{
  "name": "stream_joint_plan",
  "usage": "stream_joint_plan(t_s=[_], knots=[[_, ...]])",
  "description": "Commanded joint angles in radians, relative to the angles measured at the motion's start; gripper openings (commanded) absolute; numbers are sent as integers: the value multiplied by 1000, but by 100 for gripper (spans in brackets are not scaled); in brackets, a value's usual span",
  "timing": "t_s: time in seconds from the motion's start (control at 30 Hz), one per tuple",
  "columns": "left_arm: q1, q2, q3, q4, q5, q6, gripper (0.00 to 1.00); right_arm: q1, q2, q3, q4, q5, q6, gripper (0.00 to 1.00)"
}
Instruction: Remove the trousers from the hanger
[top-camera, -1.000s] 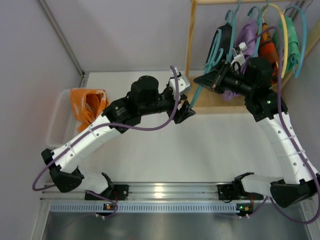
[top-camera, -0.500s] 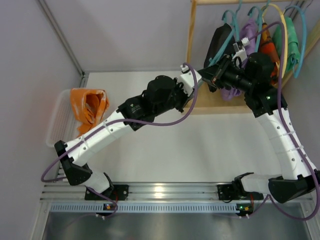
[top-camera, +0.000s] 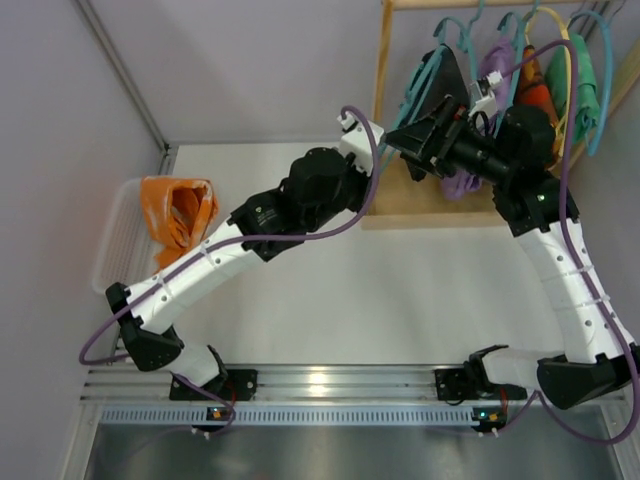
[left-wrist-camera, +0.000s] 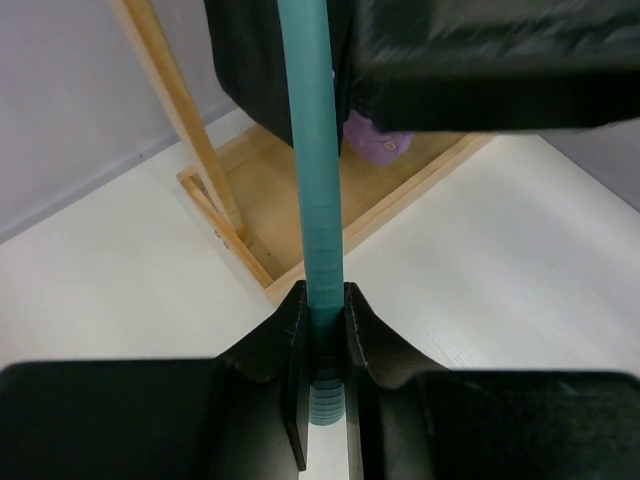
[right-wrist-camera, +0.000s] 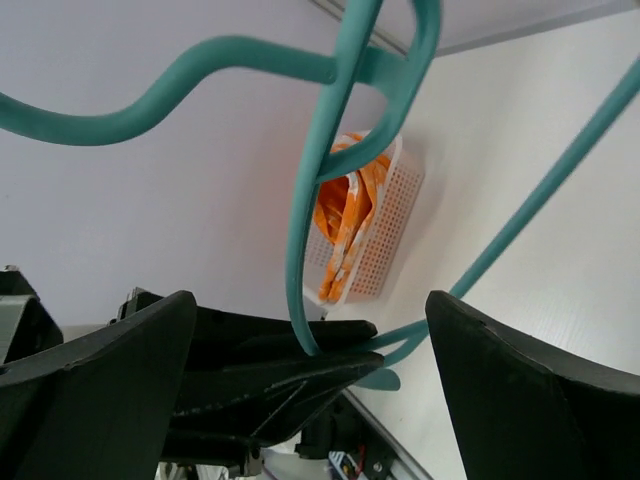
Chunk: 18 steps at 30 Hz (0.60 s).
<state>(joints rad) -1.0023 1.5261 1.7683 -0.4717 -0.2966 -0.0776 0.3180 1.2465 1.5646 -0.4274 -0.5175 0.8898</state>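
Clamping the hanger (left-wrist-camera: 312, 150), the left gripper (left-wrist-camera: 322, 345) shows its hold only wrist-side. Black trousers (left-wrist-camera: 250, 60) hang at frame top, above it; the right gripper (right-wrist-camera: 310, 340) gapes.

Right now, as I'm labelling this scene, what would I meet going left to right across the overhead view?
White plastic mesh basket holding orange cloth → light wooden rack post → black trousers on a teal plastic hanger → purple garment → orange-red garment → green garment.

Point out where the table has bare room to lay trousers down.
Bare tabletop lies between left arm and right arm, also behind the left arm, between basket and rack post. The rack base is crowded: hangers, left gripper, right gripper.
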Motion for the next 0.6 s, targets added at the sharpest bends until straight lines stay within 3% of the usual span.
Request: stream_joint_plan(t_s=[0.0,0.17,0.33,0.43,0.57], knots=[[4,-104,-24,33,-79,-76,0,-56,-58,17,42,-10,-29,99],[7,-178,-89,33,-41,-80,0,-134,-84,32,24,-29,-58,100],[11,-95,14,21,-59,-47,0,-191,-90,51,12,-44,-64,99],[42,5,138,-42,0,-65,0,-235,-94,60,1,-67,-65,99],[204,179,380,-140,219,-177,0,-289,-108,66,-7,-114,-64,99]])
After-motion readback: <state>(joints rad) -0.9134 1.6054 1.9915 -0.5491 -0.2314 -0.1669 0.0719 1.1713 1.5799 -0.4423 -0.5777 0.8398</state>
